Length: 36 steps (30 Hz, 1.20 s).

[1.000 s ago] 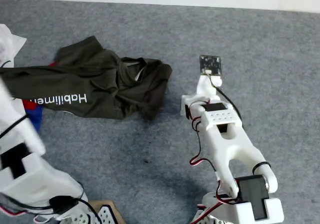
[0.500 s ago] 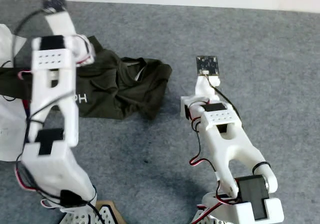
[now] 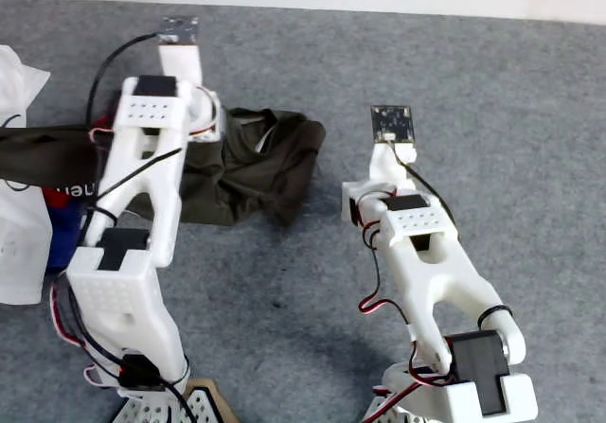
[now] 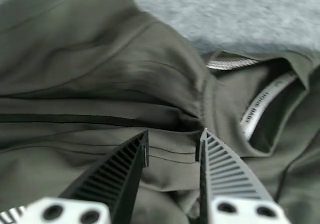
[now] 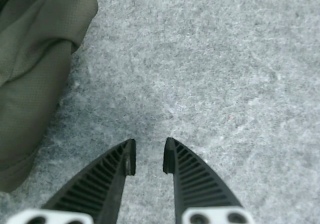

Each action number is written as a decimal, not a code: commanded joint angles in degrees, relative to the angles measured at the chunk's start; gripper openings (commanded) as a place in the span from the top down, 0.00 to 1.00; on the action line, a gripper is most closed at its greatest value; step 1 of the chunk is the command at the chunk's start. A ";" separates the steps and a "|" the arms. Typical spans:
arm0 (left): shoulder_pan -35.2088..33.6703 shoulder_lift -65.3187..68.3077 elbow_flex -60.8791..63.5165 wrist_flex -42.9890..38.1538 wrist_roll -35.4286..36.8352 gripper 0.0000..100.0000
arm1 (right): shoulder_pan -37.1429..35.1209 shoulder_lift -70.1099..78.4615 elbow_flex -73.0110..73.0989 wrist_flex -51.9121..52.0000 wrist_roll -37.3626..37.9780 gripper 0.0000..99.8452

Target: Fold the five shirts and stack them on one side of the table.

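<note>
the shirt is dark green, almost brown. it has white letters on it and a pale strip inside the neck. the table is grey with tiny speckles. the left arm and the right arm are white with black blocks and red, black and white wires. the left gripper is black with little ridges. the right gripper is black and ridged too. a white cloth lies by a blue thing and a red bit.
</note>
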 commanded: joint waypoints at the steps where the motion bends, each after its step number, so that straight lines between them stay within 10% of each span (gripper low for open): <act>1: 1.80 -0.31 -0.13 -0.62 -0.62 0.83 | -0.31 -0.31 -0.40 -0.66 0.79 0.89; 36: -9.27 -20.26 5.93 8.44 -0.44 0.99 | -1.01 -0.22 -0.40 -0.75 0.79 0.89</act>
